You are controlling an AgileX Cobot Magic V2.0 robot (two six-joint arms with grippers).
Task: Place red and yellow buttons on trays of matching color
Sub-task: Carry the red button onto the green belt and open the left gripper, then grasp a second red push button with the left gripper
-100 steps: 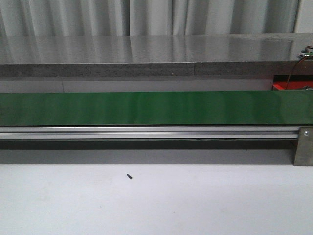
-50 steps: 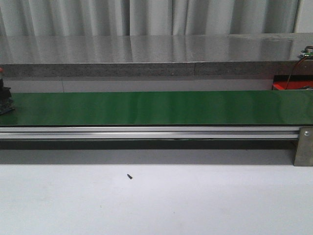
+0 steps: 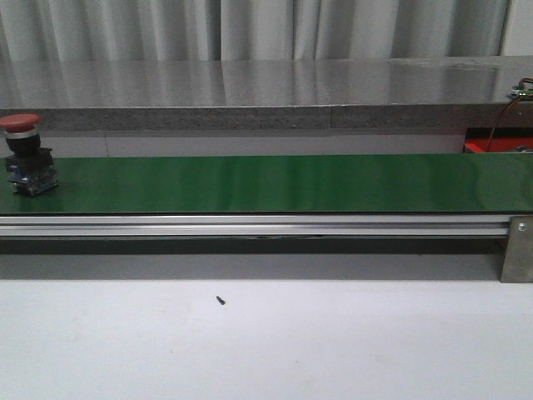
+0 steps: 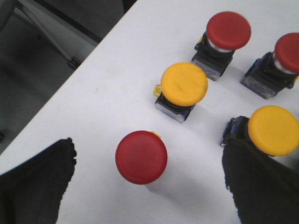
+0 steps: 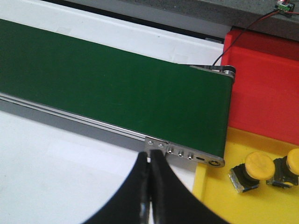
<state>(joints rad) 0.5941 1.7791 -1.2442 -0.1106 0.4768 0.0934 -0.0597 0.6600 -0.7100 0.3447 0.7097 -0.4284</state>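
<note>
A red button (image 3: 23, 154) rides the green conveyor belt (image 3: 266, 183) at the far left of the front view. In the left wrist view my left gripper (image 4: 145, 172) is open above a white table, and a red button (image 4: 141, 157) stands between its fingers, untouched. Two yellow buttons (image 4: 184, 84) (image 4: 273, 129) and two more red buttons (image 4: 228, 30) (image 4: 288, 52) stand beyond it. My right gripper (image 5: 150, 161) is shut and empty near the belt's end. A yellow tray (image 5: 261, 196) holds two yellow buttons (image 5: 258, 166) (image 5: 293, 161); a red tray (image 5: 266, 88) lies beside it.
An aluminium rail (image 3: 250, 225) runs along the belt's near side, with a bracket (image 3: 517, 248) at its right end. A small dark speck (image 3: 221, 300) lies on the white table. A grey stone ledge (image 3: 250, 92) and curtains stand behind the belt.
A red button has come into the front view on the belt from the left edge and moved rightwards. Nothing else in that view has changed.
</note>
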